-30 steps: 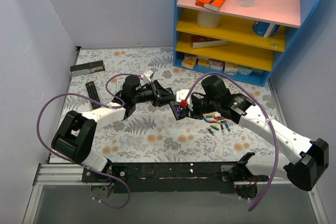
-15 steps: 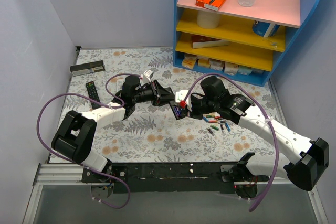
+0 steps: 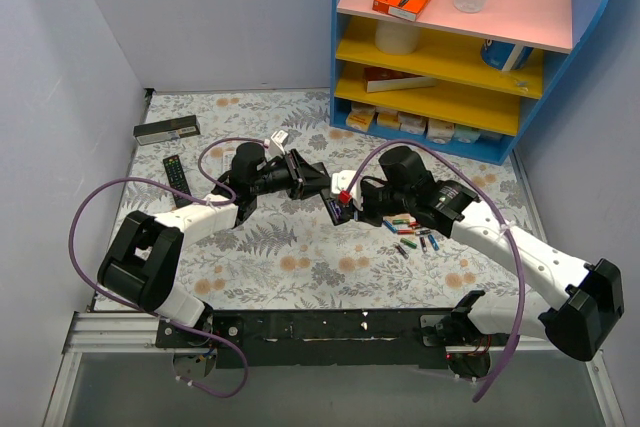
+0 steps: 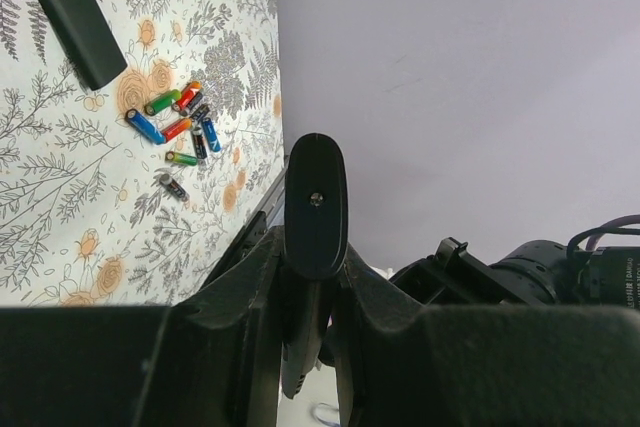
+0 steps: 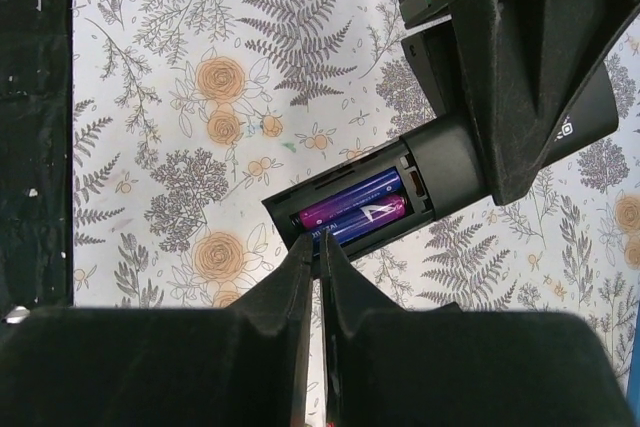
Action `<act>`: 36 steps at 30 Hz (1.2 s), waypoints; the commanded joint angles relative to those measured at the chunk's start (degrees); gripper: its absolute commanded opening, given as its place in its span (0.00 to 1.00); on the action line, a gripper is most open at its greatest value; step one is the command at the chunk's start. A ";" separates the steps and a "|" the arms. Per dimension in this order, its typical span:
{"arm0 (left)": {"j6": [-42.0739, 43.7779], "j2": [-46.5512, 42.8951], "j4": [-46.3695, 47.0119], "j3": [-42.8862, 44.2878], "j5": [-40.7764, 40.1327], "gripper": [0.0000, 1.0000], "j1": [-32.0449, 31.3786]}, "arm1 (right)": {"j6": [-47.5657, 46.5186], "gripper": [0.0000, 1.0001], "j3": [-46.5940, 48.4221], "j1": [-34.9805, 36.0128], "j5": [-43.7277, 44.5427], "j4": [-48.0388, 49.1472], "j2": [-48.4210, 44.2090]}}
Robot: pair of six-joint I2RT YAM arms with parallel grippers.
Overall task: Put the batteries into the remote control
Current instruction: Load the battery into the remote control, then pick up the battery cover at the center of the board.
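Observation:
My left gripper [image 3: 318,185] is shut on the long black remote control [image 3: 340,209] and holds it above the table; in the left wrist view [image 4: 312,247] the remote's rounded end [image 4: 316,197] sticks up between the fingers. In the right wrist view the remote [image 5: 450,162] has its compartment open, with two blue and purple batteries [image 5: 355,212] lying inside. My right gripper [image 5: 320,247] is shut and empty, its tips at the compartment's open end, touching the nearer battery. Several loose batteries [image 3: 410,232] lie on the table to the right, and they also show in the left wrist view [image 4: 180,127].
A black battery cover [image 4: 82,29] lies on the floral cloth. A shorter black remote [image 3: 177,179] and a dark box [image 3: 167,130] lie at the far left. A blue shelf unit [image 3: 450,57] stands at the back right.
Both grippers and the remote have shifted slightly left together. The right gripper's tips stay at the compartment.

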 commanded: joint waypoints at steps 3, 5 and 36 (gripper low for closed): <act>-8.99 -4.81 5.27 2.11 4.71 0.00 -0.86 | 0.81 0.10 -3.32 0.01 4.31 8.31 1.38; -9.35 -4.89 5.53 2.02 4.71 0.00 -0.86 | 0.90 0.09 -4.20 0.01 4.84 9.28 1.38; 21.23 -9.55 -20.47 1.06 -18.98 0.00 -0.42 | 23.39 0.36 2.56 -0.51 11.84 7.27 3.58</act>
